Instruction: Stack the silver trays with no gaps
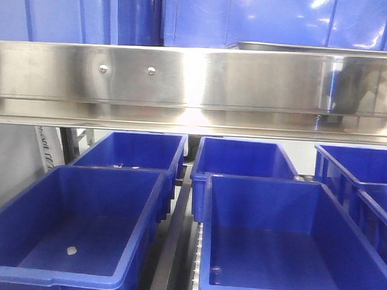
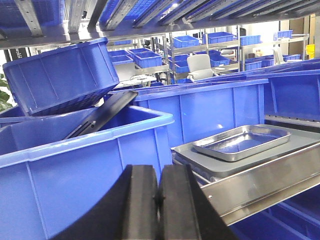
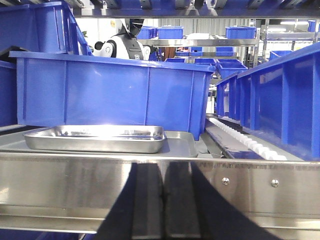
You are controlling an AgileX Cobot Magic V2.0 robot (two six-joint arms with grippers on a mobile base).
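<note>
A silver tray with a thin flat rim sits on a flat grey tray on the shelf, just behind the steel band. It also shows in the left wrist view to the right, and edge-on as a narrow strip in the front view. I cannot tell if it is one tray or nested ones. My left gripper is shut and empty, in front of a blue bin, left of the tray. My right gripper is shut and empty, below and in front of the tray's right end.
A broad steel band with screw heads runs across the shelf front. Blue bins stand behind the tray, and a tilted one leans at the left. Several open blue bins fill the lower shelf. A roller track lies right of the tray.
</note>
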